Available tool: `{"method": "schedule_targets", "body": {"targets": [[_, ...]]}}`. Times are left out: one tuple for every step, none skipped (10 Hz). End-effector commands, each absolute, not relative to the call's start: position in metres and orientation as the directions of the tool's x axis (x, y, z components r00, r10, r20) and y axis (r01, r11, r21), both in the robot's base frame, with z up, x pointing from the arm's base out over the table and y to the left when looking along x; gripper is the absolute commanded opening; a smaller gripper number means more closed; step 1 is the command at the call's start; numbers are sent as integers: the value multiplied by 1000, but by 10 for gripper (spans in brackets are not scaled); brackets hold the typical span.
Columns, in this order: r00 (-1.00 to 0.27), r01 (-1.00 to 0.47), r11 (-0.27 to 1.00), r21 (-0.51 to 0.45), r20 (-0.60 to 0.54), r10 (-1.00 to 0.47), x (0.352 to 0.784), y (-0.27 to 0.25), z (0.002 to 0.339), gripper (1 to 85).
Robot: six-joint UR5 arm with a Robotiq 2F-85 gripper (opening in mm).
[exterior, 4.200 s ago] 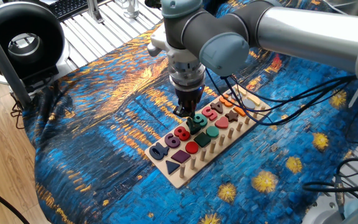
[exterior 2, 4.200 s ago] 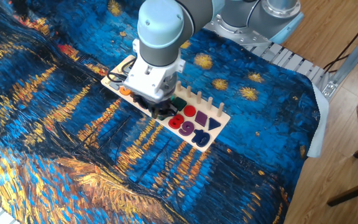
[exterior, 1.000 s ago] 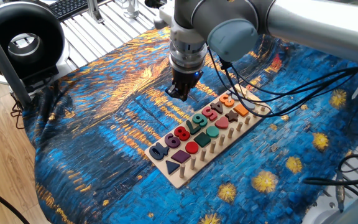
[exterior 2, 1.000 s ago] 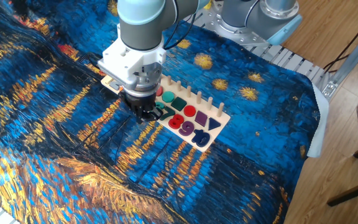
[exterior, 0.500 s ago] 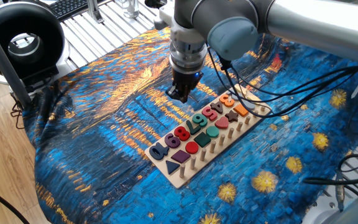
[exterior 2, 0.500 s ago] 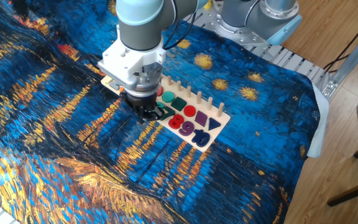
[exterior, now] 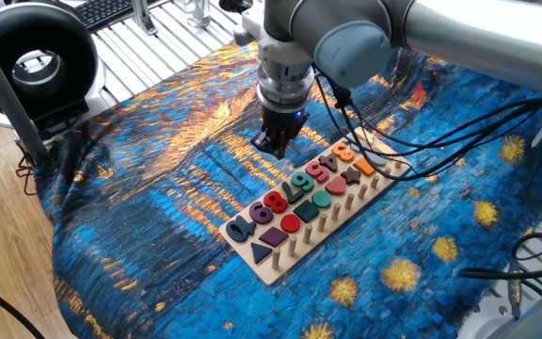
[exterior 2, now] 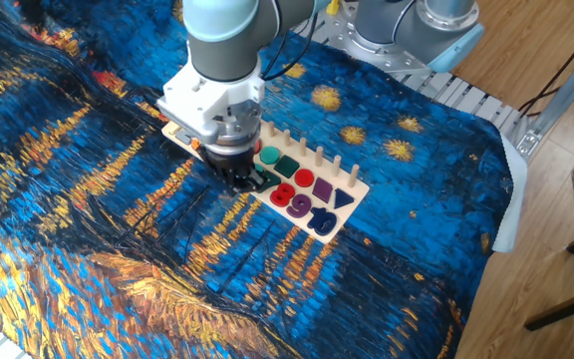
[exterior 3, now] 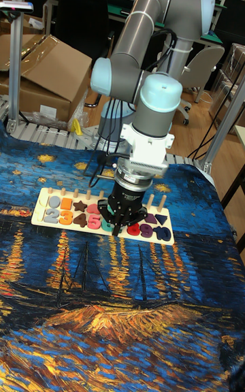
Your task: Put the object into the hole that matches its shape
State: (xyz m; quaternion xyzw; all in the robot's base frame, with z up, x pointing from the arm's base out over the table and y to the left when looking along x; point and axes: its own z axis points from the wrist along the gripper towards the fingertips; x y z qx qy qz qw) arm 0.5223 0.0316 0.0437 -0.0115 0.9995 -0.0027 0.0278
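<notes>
slim dark wooden number piece (exterior: 299, 182) sits flush in the light-wood board (exterior: 280, 266).

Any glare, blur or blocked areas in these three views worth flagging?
One fixed view: sharp, even light, puzzle board visible except where cables cross one end. The other fixed view: the gripper hides part of the board. Tall fixed view: board partly blocked too, background dimmer.

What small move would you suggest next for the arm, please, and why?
Probably lift the gripper clear: the object looks seated in the number row of the board, and the gripper hangs beside the board over the cloth, holding nothing visible.
</notes>
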Motion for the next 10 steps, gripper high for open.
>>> {"method": "schedule_targets", "body": {"targets": [[-998,-17,1000,5,-56,-16,523,34,44,17],[-998,-29,1000,-7,-59,-29,535,29,29,17],[-998,-35,999,-7,-56,-35,545,28,13,17],[-998,-43,999,-21,-43,-43,544,24,9,17],[-998,-49,999,-21,-43,-50,544,24,9,17],[-998,-47,999,-13,-35,-47,542,26,9,17],[-998,-45,999,-13,-31,-46,541,26,9,17],[-999,-41,999,-9,-28,-41,540,27,9,17],[-999,-38,999,-9,-25,-38,539,27,9,17],[-999,-35,999,-9,-25,-35,539,27,9,17]]}}
